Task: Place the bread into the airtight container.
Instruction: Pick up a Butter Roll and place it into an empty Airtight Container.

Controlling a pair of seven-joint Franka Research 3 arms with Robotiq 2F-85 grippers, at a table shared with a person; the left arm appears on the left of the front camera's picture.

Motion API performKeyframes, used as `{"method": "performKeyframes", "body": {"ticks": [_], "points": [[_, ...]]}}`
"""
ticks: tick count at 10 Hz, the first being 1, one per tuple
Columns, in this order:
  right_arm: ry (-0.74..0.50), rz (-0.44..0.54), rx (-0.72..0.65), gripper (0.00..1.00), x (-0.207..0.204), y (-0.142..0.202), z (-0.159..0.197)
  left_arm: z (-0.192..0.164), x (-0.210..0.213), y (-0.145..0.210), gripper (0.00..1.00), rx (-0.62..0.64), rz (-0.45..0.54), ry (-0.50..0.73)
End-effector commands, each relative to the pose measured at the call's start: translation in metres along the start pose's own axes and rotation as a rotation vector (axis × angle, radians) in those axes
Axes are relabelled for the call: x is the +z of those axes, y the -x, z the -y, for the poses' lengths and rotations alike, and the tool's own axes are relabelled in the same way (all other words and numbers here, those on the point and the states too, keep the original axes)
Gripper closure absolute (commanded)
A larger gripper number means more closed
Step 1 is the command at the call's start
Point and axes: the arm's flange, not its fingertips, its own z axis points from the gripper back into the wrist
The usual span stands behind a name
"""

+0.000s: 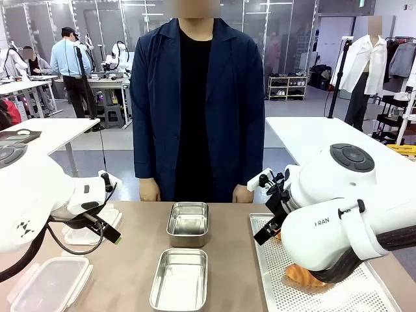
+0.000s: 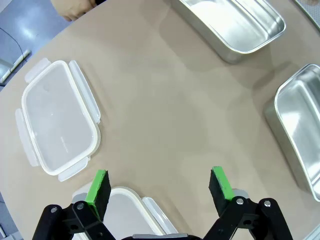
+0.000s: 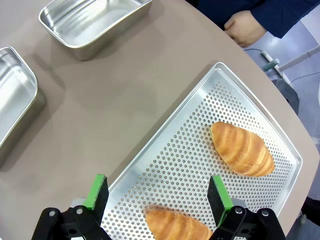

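Golden bread [image 3: 177,225] is noted on the perforated tray [image 3: 180,150], beneath the released right fingers [image 3: 97,192], which should be lowered squarely astride it and closed gently to avoid crushing.

Spread fingers [image 2: 98,187] near plastic lid [image 2: 60,117]

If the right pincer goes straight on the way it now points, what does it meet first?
Probably the perforated tray, on bare metal beside the nearer bread roll. The right pincer is open; depth is unclear, so it might touch that roll first.
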Motion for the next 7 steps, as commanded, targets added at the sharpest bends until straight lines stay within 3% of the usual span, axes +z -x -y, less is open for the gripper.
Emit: {"method": "performKeyframes", "body": {"ticks": [1,3,4,7], "points": [[0.000,0.000,0.000,0.00,0.000,0.000,0.000,0.000,0.000,0.000,0.00,0.000,0.000,0.000],[0.057,0.002,-0.015,0.00,0.060,-0.030,0.037,-0.019,0.045,-0.031,0.00,0.065,0.005,0.037],[0.025,-0.007,-0.021,0.00,0.099,-0.044,0.050,-0.029,0.079,-0.048,0.00,0.079,0.006,0.060],[-0.025,-0.020,-0.020,0.00,0.238,-0.069,0.082,-0.063,0.230,-0.098,0.00,0.134,0.040,0.156]]}}
